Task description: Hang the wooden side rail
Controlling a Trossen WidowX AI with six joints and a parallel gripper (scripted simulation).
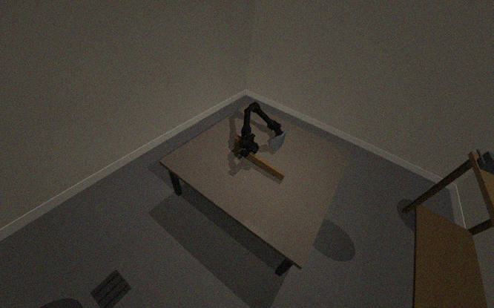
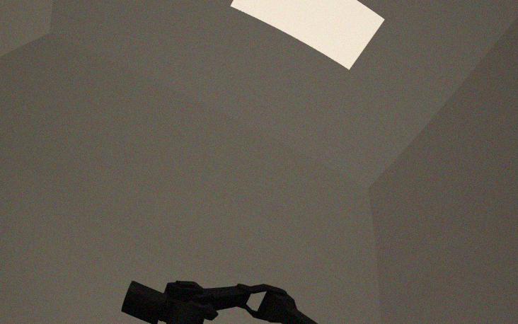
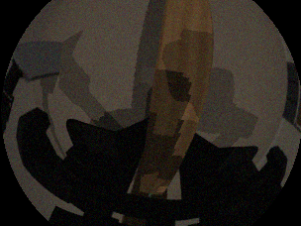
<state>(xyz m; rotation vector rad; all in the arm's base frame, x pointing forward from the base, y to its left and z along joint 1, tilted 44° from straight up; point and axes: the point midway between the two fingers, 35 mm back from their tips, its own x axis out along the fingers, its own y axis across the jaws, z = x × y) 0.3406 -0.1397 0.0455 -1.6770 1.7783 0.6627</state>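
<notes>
The wooden side rail (image 1: pixel 268 169) (image 3: pixel 188 20) lies as a long brown bar, its free end toward the middle of the table (image 1: pixel 229 195) in the top view. In the wrist view it runs down between the two dark fingers. My gripper (image 1: pixel 245 154) (image 3: pixel 172 131) is shut on the rail near its other end. A piece of brown wood (image 1: pixel 236 142) just beyond the gripper looks like the headboard post, mostly hidden by the gripper. The hooks, the pins and the slot cannot be made out. Whether the hooks touch the pins cannot be told.
The black arm (image 1: pixel 246 122) (image 2: pixel 225 298) arches up from a pale grey base (image 1: pixel 276 141) at the back of the table. A wooden shelf unit (image 1: pixel 445 272) stands off to the right, away from the table. Walls meet behind the table.
</notes>
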